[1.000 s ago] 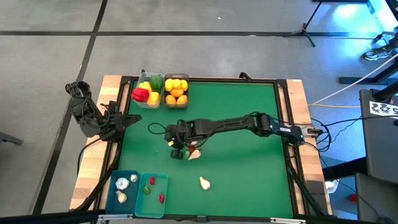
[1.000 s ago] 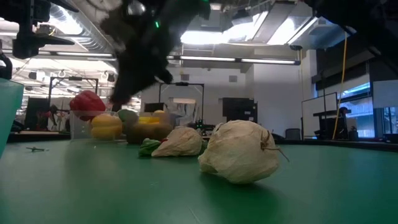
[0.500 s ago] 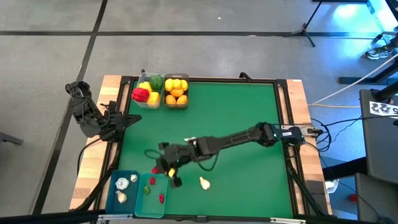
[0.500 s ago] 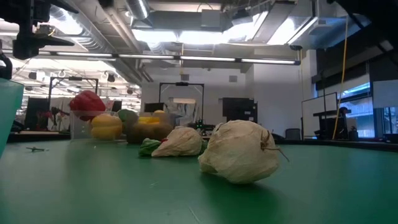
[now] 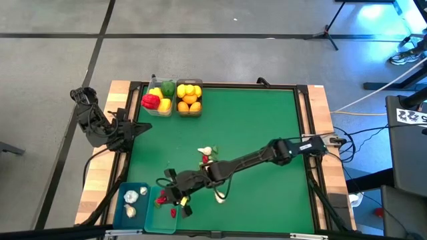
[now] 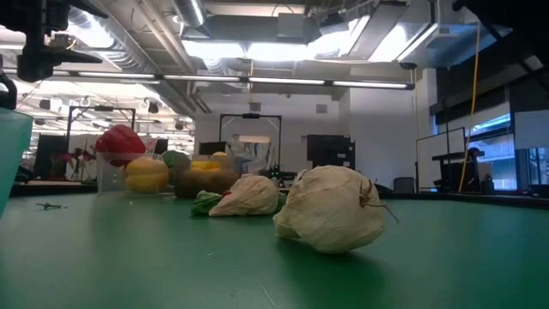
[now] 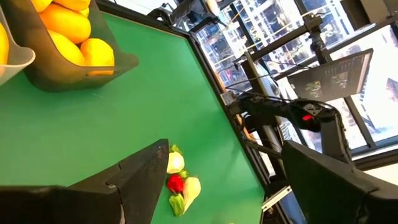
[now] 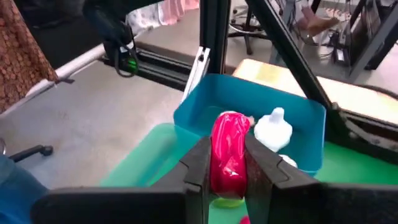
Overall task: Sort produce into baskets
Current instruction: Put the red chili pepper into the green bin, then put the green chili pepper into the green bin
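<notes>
Item: small red chili (image 8: 229,152), clamped between the right tool (image 8: 227,167) fingers, held over the translucent teal-blue plastic bins (image 5: 143,191) at the table's near left corner.

Left tool (image 7: 224,180): parked off the table's left edge, fingers apart, empty.

Handling, as you may judge: light, soft-skinned, smooth; you grip it across the middle, so squeeze gently.

White garlic bulbs (image 5: 131,197): papery, fragile; take around the body.

Hard to make out: the chili's lower end behind the fingers; the bins' contents under the right arm.

bright overhead ceiling lights, glary windows, soft shadows
</notes>
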{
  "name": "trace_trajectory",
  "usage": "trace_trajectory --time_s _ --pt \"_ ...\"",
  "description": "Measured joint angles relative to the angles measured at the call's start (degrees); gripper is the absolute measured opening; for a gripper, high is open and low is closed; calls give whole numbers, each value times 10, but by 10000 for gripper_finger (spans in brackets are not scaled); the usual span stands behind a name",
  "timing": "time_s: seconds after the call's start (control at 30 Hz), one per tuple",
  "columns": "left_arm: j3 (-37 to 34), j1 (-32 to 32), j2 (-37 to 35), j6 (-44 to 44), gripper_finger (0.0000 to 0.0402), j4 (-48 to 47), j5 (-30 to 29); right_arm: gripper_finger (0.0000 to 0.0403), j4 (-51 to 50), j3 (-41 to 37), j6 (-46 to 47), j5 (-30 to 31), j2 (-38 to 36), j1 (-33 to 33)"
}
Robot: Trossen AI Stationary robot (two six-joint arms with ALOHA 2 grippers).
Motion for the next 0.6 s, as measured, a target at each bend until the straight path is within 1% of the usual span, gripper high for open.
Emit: trace_trajectory --time_s 0.23,0.33,0.43,0.6 --pt "0 0 0 -1 306 0 0 60 -5 0 4 0 27 0" --pt "0 0 0 -1 306 0 0 72 -25 0 4 0 31 0" --pt "0 0 0 -1 306 0 0 105 -27 0 5 2 33 -3" --pt "0 0 0 -1 306 0 -2 178 -30 0 5 6 34 -4"
